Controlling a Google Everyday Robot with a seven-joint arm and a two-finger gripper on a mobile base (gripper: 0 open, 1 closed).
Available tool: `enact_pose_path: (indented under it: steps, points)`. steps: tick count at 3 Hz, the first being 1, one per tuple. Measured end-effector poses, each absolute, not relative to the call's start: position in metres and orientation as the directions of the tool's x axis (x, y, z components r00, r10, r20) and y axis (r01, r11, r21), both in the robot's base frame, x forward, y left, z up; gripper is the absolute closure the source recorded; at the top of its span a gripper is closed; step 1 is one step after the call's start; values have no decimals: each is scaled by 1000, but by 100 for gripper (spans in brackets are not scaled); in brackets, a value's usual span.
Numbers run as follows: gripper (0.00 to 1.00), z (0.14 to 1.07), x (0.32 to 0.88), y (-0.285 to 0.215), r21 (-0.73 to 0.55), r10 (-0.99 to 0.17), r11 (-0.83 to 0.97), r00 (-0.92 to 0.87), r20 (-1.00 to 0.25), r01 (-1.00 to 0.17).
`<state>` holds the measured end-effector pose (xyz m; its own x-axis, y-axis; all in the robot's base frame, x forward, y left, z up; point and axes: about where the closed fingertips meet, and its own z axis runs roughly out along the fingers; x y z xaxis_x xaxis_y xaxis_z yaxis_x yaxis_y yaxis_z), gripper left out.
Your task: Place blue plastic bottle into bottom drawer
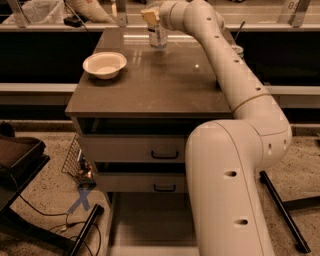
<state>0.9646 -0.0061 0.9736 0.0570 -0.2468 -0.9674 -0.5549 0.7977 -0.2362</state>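
Your items, placed relative to the cabinet (150,97):

- Blue plastic bottle (158,36): upright on the cabinet top, at the far edge, near the middle.
- Gripper (150,15): at the bottle's top, over the far edge of the cabinet. You cannot tell from here whether it grips the bottle or only stands against it.
- Arm (235,75): reaches across the cabinet's right side from the near right.
- White bowl (104,64): on the cabinet top, left side, well apart from the bottle.
- Two upper drawers (131,149), black handles: pushed in.
- Bottom drawer (150,220): pulled out at the cabinet's foot.
- Blue tape cross (81,200): on the floor, left of the cabinet.
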Motion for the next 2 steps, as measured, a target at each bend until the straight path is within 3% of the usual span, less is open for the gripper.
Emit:
enact_pose_path:
  steps: [2]
  points:
    - [100,1053,912,-55,-279,-242,815,140,-960,-508]
